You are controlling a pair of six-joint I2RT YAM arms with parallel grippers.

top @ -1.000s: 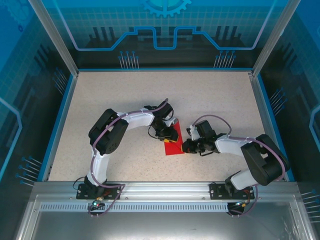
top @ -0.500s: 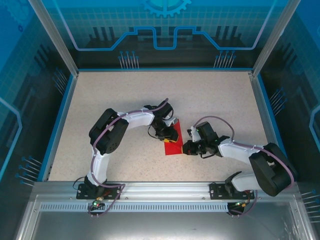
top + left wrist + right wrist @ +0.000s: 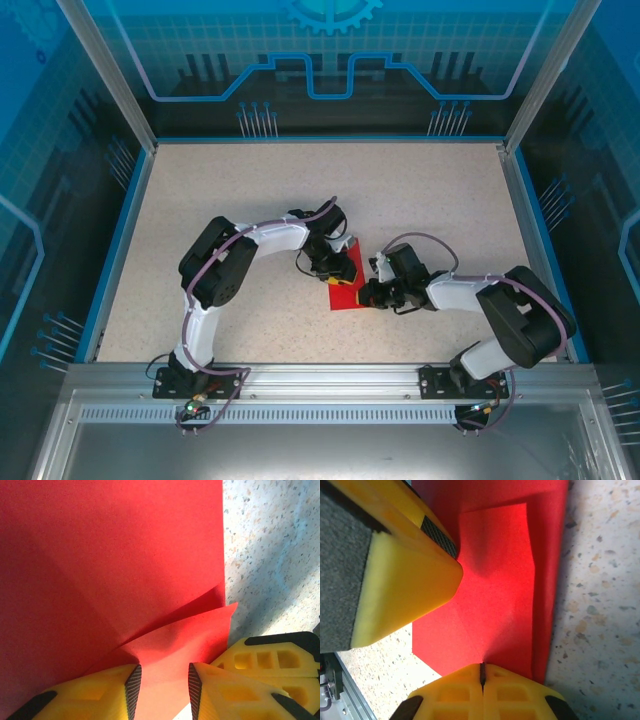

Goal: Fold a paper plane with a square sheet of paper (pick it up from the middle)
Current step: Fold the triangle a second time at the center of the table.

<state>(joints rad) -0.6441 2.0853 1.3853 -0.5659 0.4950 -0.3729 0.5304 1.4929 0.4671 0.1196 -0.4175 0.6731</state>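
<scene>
Speckled worktop (image 3: 450,200) sat inside blue panels (image 3: 330,60), red paper (image 3: 347,290) near its middle. Left gripper (image 3: 165,690) spread astride it; right gripper (image 3: 482,672) pressed together, its elbow (image 3: 520,320) shifted since.

Speckled beige table (image 3: 250,180) with blue edging, 1 partly folded red sheet of paper (image 3: 343,297) lying near its middle

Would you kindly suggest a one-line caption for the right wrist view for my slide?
Closed right hand meets the partly folded red paper, left hand's finger alongside.
</scene>
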